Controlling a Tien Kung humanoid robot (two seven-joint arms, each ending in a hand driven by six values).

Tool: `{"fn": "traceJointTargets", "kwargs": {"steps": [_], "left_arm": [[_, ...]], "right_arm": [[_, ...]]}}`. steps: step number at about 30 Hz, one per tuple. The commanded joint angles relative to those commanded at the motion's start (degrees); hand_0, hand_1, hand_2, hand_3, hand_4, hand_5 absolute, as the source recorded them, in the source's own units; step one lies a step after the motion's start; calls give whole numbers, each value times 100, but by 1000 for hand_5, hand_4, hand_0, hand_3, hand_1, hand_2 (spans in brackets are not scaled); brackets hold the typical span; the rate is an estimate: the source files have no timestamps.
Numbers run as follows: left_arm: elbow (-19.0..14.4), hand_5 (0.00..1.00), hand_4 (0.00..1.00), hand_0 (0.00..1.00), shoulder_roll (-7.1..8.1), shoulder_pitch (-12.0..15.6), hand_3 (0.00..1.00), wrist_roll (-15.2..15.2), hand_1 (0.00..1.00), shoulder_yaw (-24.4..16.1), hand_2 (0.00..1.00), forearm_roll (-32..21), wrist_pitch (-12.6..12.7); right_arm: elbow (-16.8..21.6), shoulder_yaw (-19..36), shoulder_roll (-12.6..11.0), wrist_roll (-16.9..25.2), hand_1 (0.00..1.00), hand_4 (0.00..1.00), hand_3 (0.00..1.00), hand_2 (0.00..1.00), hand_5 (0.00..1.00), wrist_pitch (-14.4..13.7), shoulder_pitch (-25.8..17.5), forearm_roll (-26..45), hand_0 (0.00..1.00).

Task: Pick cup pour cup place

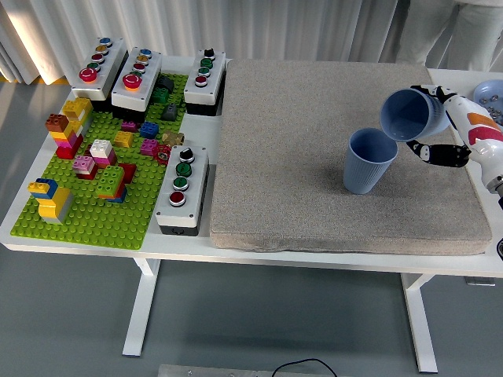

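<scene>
A blue ribbed cup (368,162) stands upright on the grey mat (306,141), right of its middle. My right hand (437,126) comes in from the right edge and is shut on a second blue cup (408,115). That cup is tilted, its mouth facing left and down, just above the standing cup's right rim. The hand's lower fingers (440,155) stick out below the held cup. I cannot see what is inside either cup. My left arm does not show.
A green brick plate (118,212) with several coloured bricks fills the table's left part. Button boxes (182,188) stand around it and beside the mat's left edge. A pale bowl (489,90) sits at the far right edge. A person stands behind the table, top right.
</scene>
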Motion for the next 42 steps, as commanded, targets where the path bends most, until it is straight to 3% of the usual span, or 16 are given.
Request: {"fn": "traceJointTargets", "kwargs": {"steps": [15,36,42], "left_arm": [[0,944,507,723,0,-1,666,8,772,-47,822,33,2],[0,943,507,723,9,13,665,4,771,16,823,-6,-1],[0,943,507,724,10,9,665,1,771,5,823,1,0]], "right_arm": [[-105,-183,-29,122,639,612,581,524,2,-165,119,-110,735],[-454,-343,-64,706,641,610,572,519,2,-709,151,39,735],[-489,-368,-95,735,642,610,568,519,2,-728,199,72,735]]}}
